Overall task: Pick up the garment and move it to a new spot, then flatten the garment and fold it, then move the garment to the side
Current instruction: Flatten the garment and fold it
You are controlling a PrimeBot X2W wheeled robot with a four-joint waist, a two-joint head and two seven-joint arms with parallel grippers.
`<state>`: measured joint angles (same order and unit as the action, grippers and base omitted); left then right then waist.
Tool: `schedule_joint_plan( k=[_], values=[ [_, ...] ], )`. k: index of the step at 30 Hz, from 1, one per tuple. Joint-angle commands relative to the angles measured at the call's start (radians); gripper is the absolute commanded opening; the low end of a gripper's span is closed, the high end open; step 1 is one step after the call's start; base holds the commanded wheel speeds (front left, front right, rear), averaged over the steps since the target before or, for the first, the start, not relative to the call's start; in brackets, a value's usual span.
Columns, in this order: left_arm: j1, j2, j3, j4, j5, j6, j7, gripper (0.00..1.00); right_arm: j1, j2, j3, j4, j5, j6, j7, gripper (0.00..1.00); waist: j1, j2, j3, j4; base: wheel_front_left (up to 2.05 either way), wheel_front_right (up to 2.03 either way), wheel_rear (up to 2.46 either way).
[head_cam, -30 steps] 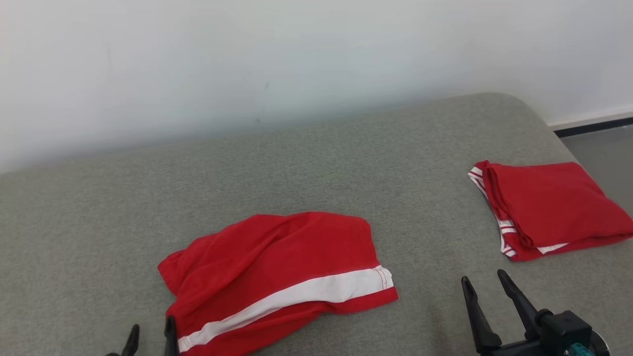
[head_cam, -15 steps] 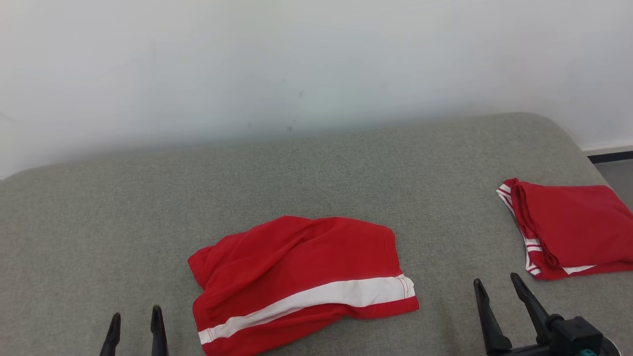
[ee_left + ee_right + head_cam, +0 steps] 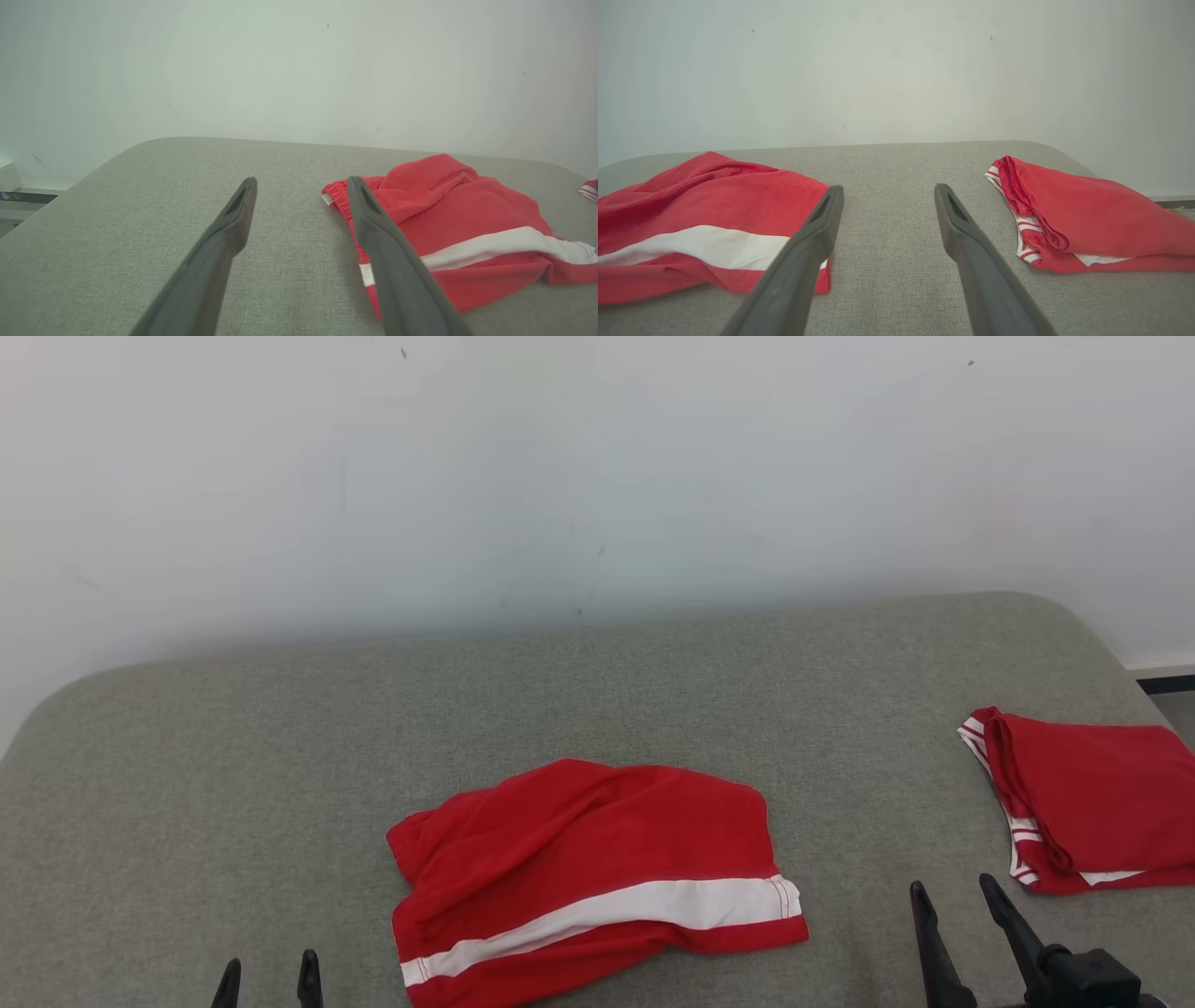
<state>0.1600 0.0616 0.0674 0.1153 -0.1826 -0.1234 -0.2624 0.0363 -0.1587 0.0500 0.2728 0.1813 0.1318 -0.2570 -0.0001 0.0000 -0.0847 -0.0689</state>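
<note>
1. Your head view has a pale wall [image 3: 597,476] across its upper half, from 9 to 3 o'clock.
2. Below the wall you see a grey padded surface [image 3: 280,756] with rounded far corners; it carries both pieces of clothing.
3. The garment [image 3: 579,840] you are to handle is red, with a white stripe [image 3: 653,905] running along its near side. It lies rumpled and unfolded on the surface at about 6 o'clock in the head view, and neither end effector holds it.
4. A second red garment [image 3: 1092,793], folded with white trim along its left edge, lies at about 4 o'clock near the surface's right edge, well apart from the first.
5. Your right end effector [image 3: 952,887] sits at 5 o'clock with its dark fingers spread wide and nothing between them. In its wrist view the rumpled garment is at 9 o'clock and the folded one at 3 o'clock.
6. Your left end effector [image 3: 270,963] shows its fingertips at 7 o'clock, also wide and empty. In its wrist view the garment lies at 3 o'clock, just beyond the right-hand finger.
</note>
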Motion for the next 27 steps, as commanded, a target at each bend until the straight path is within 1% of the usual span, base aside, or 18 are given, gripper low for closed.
schedule_joint_plan(
  k=[1, 7, 14, 27],
  values=[
    [0.008, -0.002, 0.003, 0.008, 0.007, -0.002, -0.003, 1.00, -0.014, -0.007, -0.003, 0.007, -0.004, -0.003, -0.006, 1.00, 0.0001, 0.0000, -0.003, 0.003, 0.00, 0.00, 0.00],
    [0.001, -0.004, 0.003, 0.059, 0.008, -0.009, -0.003, 1.00, -0.036, -0.015, -0.011, 0.046, 0.000, -0.003, -0.007, 1.00, 0.0001, 0.0000, -0.010, 0.010, 0.00, 0.00, 0.00],
    [0.004, -0.004, -0.024, 0.103, -0.004, -0.007, -0.003, 1.00, -0.042, -0.013, -0.008, 0.062, 0.004, -0.003, -0.009, 1.00, 0.0001, 0.0000, -0.007, 0.009, 0.00, 0.00, 0.00],
    [-0.011, 0.005, -0.043, 0.107, -0.012, -0.006, -0.003, 1.00, -0.051, -0.011, 0.001, 0.058, 0.011, -0.003, -0.009, 1.00, 0.0001, 0.0000, 0.006, 0.006, 0.00, 0.00, 0.00]
  ],
)
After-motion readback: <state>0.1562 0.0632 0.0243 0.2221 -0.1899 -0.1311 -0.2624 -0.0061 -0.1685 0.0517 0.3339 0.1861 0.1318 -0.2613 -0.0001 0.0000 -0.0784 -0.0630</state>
